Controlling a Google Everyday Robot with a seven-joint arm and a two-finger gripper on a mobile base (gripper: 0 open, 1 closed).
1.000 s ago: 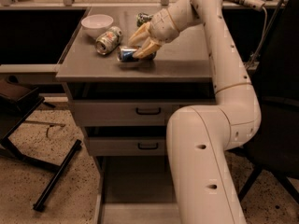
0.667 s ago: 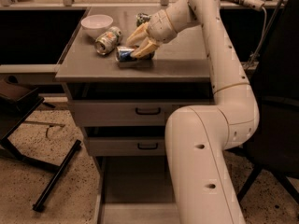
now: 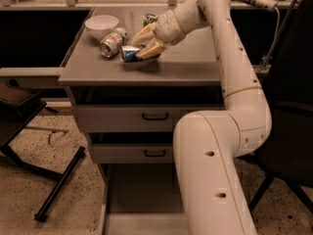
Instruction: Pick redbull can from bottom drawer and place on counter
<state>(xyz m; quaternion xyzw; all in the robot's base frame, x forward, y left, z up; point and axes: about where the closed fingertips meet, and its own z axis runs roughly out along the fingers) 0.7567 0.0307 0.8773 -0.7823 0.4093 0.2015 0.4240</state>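
The redbull can [image 3: 128, 54] lies on its side, low over or on the counter [image 3: 186, 65], near the front middle. My gripper [image 3: 140, 48] reaches in from the right, and its tan fingers [image 3: 145, 35] open around the can's right end. The bottom drawer [image 3: 142, 192] is pulled out below, with its flat grey floor showing. My white arm covers the drawer's right part.
A wider red-white-green can [image 3: 112, 42] lies just left of the redbull can. A white bowl [image 3: 101, 26] stands at the back left. A green patterned can [image 3: 149, 18] is behind my gripper. Two shallower drawers [image 3: 155, 116] are shut. A black bar [image 3: 61, 182] lies on the floor at left.
My gripper and the redbull can have shifted slightly to the left over the counter. Nothing else has moved.
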